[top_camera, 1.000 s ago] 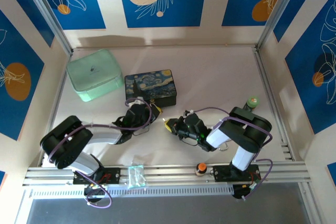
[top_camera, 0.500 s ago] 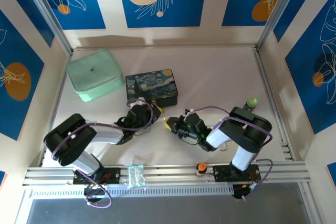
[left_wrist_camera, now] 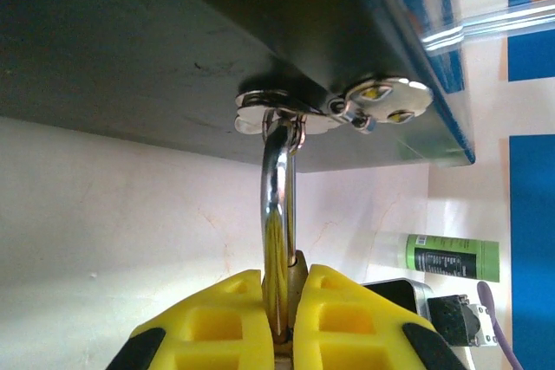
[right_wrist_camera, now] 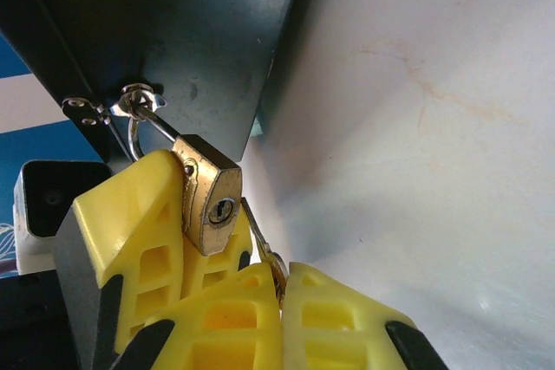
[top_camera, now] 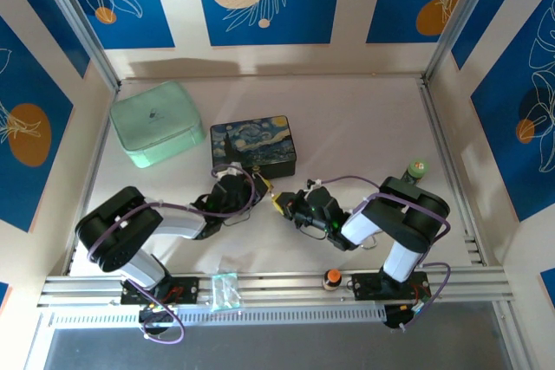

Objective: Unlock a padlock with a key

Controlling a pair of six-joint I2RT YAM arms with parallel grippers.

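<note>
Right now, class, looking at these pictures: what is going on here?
Two robot arms are working on a small brass padlock that hangs by its shackle from the clasp of a dark tin. The left tool is shut on the padlock, steadying it. The right tool pinches the key, its tip just beside the lock's body. The keyhole is empty, so the key is not yet in.

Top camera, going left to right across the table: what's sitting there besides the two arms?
Mint-green case → starry-night tin → orange knob at the front rail → green bottle.
</note>
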